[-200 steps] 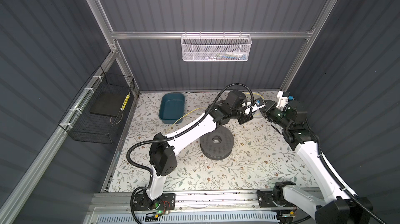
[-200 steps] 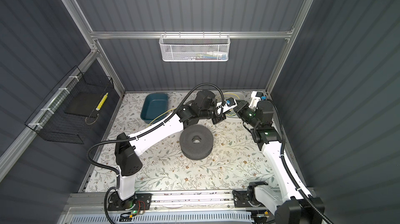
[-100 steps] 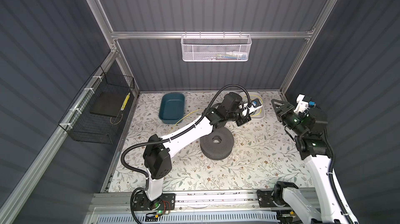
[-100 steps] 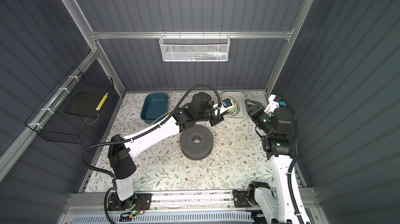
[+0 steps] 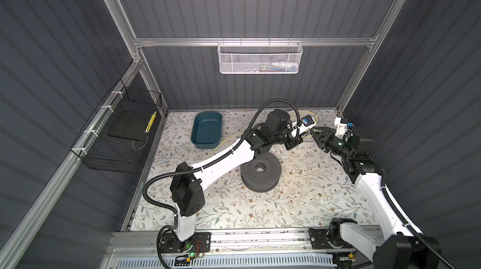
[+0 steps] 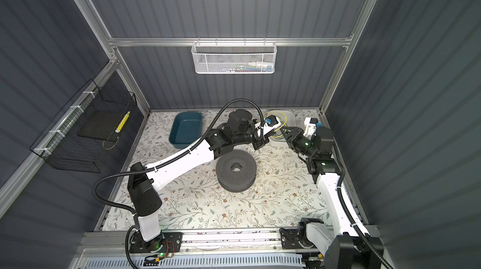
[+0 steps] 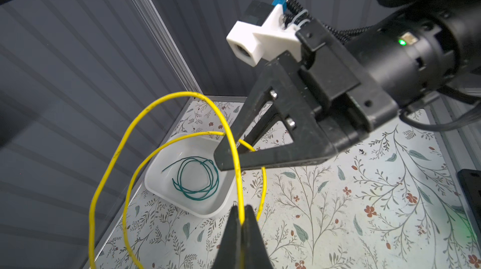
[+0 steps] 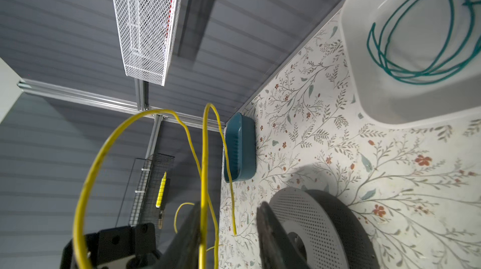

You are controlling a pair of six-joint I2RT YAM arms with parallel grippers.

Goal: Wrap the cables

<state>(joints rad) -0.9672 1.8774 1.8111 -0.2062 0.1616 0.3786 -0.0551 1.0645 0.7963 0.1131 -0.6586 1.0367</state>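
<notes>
The big table has a cloth with little flowers and leaves on it. Two black and white arms reach over it and meet near the far right corner. The left arm is long and stretches across the middle. The right arm comes up the right side.

A dark round disc with a hole in it lies flat in the middle of the table, just beside the left arm. A blue tub sits at the back, left of the middle. A white tub sits at the back right, below the two claws.

The left claw is closed tight and pinches the yellow cable at its tips. This cable curls in big loose loops in the air over the white tub. Its loose end hangs down to the table near the blue tub.

The right claw has its two fingers apart. The yellow cable runs right beside one finger, but I cannot tell if they touch.

The green cable lies in loose rings inside the white tub.
</notes>
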